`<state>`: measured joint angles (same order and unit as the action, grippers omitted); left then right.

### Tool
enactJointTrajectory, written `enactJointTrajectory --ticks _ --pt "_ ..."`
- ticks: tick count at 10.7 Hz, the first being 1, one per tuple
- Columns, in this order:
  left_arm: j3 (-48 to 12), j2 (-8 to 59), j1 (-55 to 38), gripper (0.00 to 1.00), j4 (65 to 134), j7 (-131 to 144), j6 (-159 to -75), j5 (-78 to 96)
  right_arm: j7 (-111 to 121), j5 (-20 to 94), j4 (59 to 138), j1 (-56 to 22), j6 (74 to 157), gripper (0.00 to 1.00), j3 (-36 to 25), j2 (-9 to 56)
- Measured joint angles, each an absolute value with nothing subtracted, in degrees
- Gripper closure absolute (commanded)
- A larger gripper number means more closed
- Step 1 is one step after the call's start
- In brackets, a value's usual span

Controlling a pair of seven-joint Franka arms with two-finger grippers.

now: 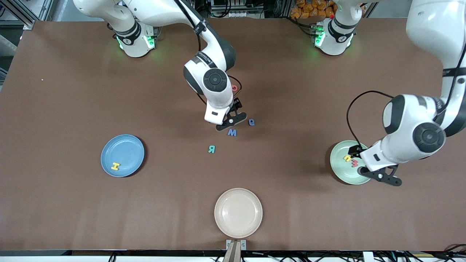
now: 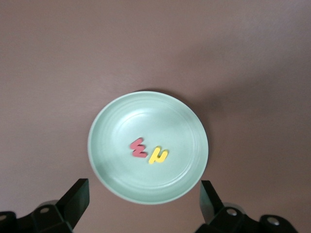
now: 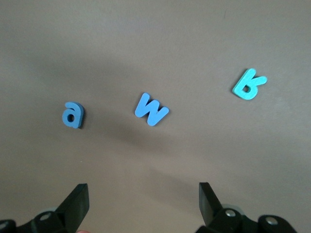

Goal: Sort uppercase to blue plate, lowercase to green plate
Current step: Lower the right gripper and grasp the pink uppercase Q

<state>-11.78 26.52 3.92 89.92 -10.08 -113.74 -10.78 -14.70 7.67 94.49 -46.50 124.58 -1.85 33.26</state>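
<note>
Nearest the front camera sits the cream plate (image 1: 238, 213), with nothing on it, at the table's near edge. Farther back, toward the right arm's end, the blue plate (image 1: 122, 155) carries the yellow H (image 1: 115, 166) close to its near rim. Toward the left arm's end, the green plate (image 1: 345, 164) holds the red m/w (image 1: 354, 163) and the hooked yellow letter (image 1: 347, 158), lying just beside each other near the plate's middle.

The left arm reaches down from its base and bends at the elbow, its wrist angled so the left gripper (image 1: 381, 175) hangs over the rim of the green plate. Its fingers (image 2: 77, 196) stand wide apart and hold nothing.

The right arm stretches out from its base to the middle of the table, forearm pointing down, and the right gripper (image 1: 230, 121) hovers low above the loose letters. Its fingers (image 3: 77, 204) are also spread, empty.

On the bare table below it lie the blue M/W (image 1: 232, 133), the round blue letter (image 1: 251, 122) beside it, and the teal-green R (image 1: 211, 149) nearer the front camera. A red letter (image 1: 235, 87) peeks out past the right arm's wrist, partly hidden.
</note>
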Motion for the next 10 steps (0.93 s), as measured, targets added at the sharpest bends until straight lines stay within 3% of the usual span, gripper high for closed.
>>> enactJointTrajectory --ticks 7,10 --pt "-8.64 9.41 1.67 0.00 89.26 -0.68 -100.69 -2.95 -28.40 7.68 108.77 -53.58 136.91 0.00 -0.08 31.79" --pt "-6.01 7.48 0.84 0.00 86.33 -0.20 -96.49 -2.71 -37.15 7.66 112.97 -54.51 141.20 0.00 4.06 31.68"
